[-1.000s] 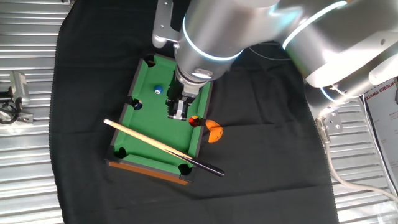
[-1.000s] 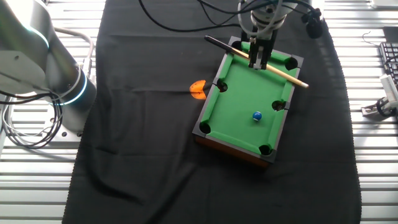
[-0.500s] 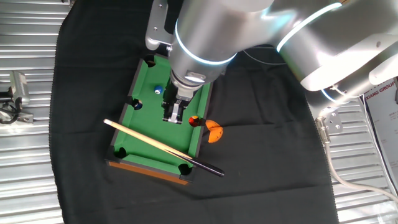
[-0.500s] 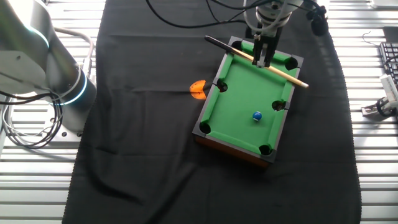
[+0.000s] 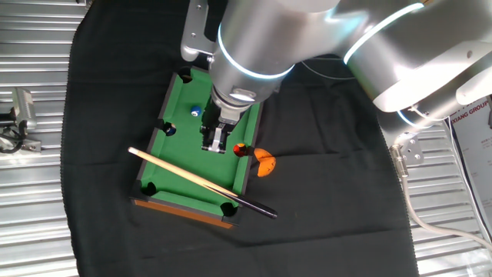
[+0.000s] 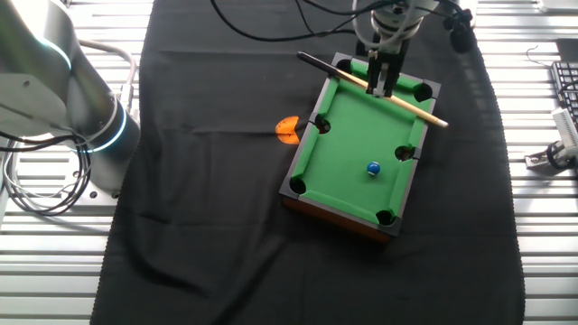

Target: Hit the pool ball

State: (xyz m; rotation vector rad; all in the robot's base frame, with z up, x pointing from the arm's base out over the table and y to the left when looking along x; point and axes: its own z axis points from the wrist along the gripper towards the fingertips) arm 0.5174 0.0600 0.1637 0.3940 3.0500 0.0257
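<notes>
Matt black cloth [image 6: 226, 199] drapes the ribbed metal surface [image 6: 54, 271]; the toy table's [image 6: 348, 162] green bed looks felt-like, the cue [image 5: 184, 178] pale wood.

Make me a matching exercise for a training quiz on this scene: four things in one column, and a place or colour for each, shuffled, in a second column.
1. pool ball
2. cue stick
3. orange piece
4. toy pool table

a. on the black cloth, beside the table
b. lying across the table's rails
c. green felt, dark pockets
d. light blue, on the felt

Pairs: 1-d, 2-b, 3-a, 4-c
</notes>
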